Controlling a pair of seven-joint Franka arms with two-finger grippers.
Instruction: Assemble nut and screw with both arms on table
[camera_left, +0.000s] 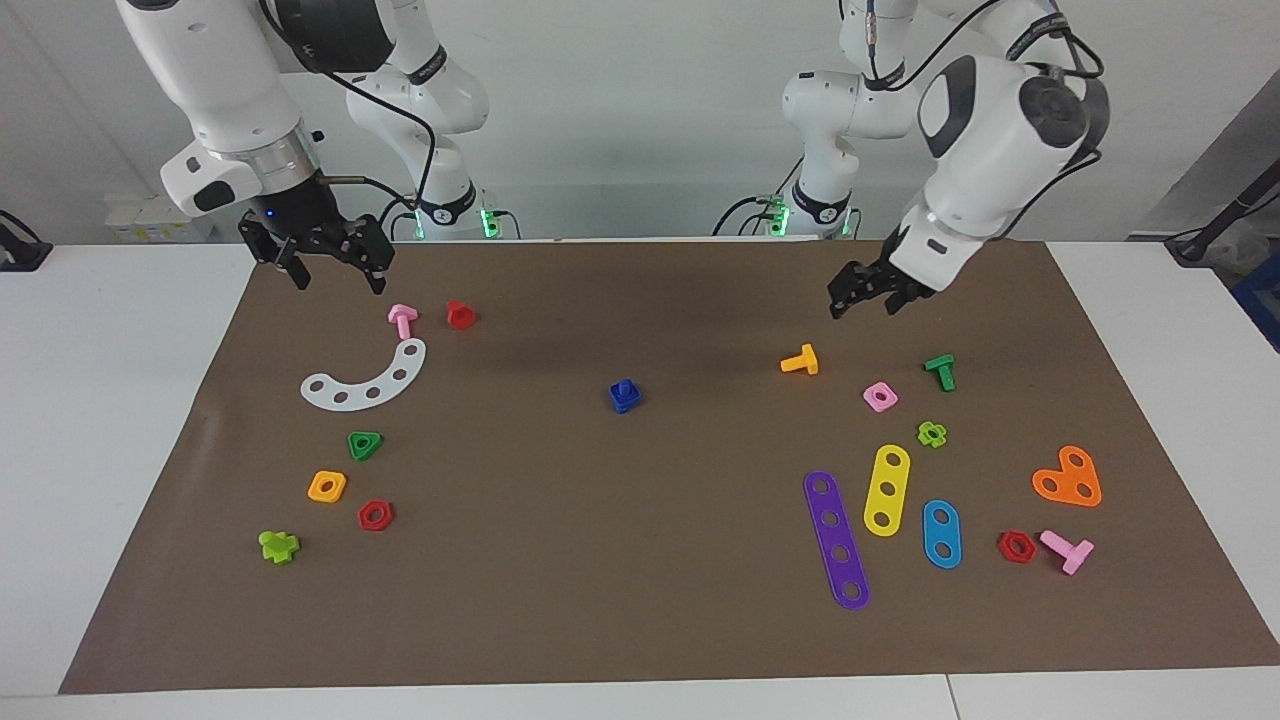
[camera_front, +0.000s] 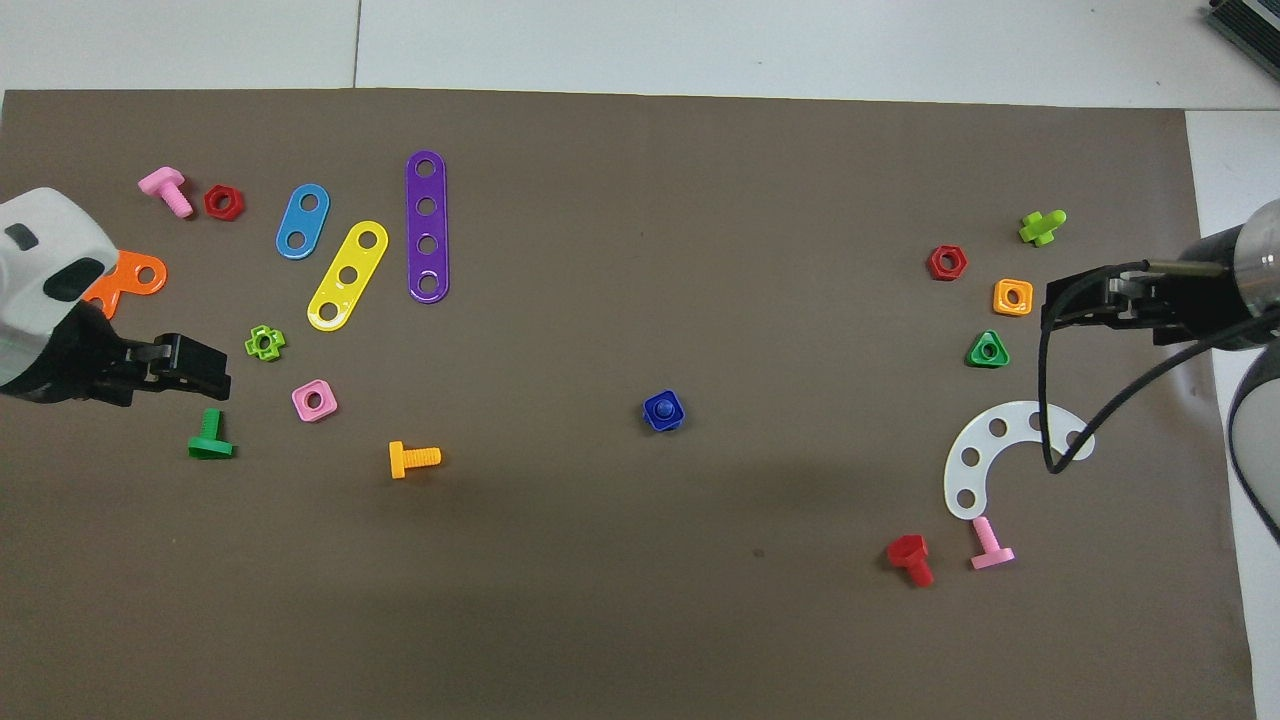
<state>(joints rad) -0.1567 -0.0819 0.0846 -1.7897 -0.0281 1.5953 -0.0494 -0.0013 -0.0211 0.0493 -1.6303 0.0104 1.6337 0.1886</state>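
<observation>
The dark-blue square nut (camera_left: 627, 403) lies in the middle of the brown mat (camera_left: 640, 580). The dark-blue screw (camera_left: 623, 386) stands in its hole with a stub pointing up. Its triangular head is hidden. From overhead the screw (camera_front: 661, 408) shows as a round centre inside the nut (camera_front: 677, 422). No gripper touches them. My left gripper (camera_left: 865, 300) is open and empty in the air toward the left arm's end, also in the overhead view (camera_front: 205, 368). My right gripper (camera_left: 335, 272) is open and empty, raised over the mat's edge at the right arm's end, also seen from overhead (camera_front: 1055, 305).
Near the left gripper lie an orange T-shaped screw (camera_left: 800, 361), a pink nut (camera_left: 880, 397) and a green screw (camera_left: 940, 372). Near the right gripper lie a pink screw (camera_left: 402, 320), a red screw (camera_left: 460, 314) and a white arc (camera_left: 365, 382). Flat strips (camera_left: 836, 540) lie farther out.
</observation>
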